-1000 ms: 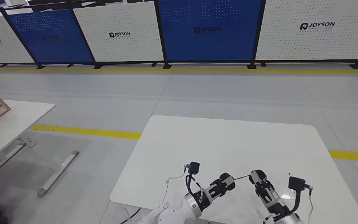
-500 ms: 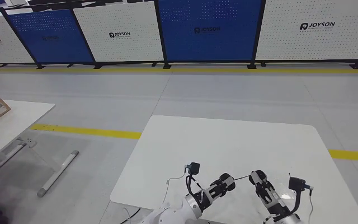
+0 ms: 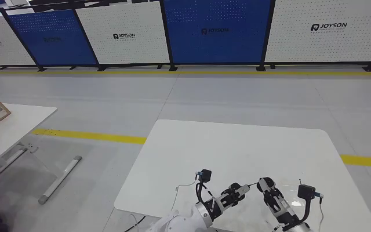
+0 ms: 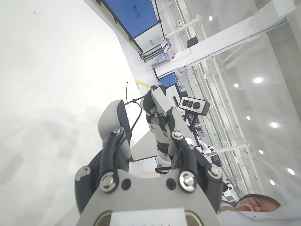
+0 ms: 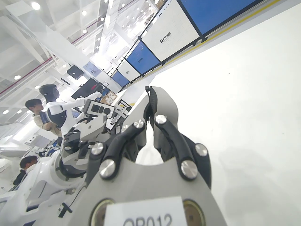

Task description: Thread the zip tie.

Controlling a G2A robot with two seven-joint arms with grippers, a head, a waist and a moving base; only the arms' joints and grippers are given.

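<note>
My left pincer (image 3: pixel 236 190) near the six o'clock edge of the white table (image 3: pixel 232 145), fingers spread apart, thin black zip tie (image 3: pixel 251 185) at its three o'clock, my right pincer (image 5: pixel 149 95) beyond, clamped on the tie's end

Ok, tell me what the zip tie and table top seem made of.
The zip tie looks like black nylon plastic, dull: a thin strip bending in a smooth curve. The table top looks like white laminate or coated board, satin: flat, uniform, soft shadows, a few bright reflections.
</note>
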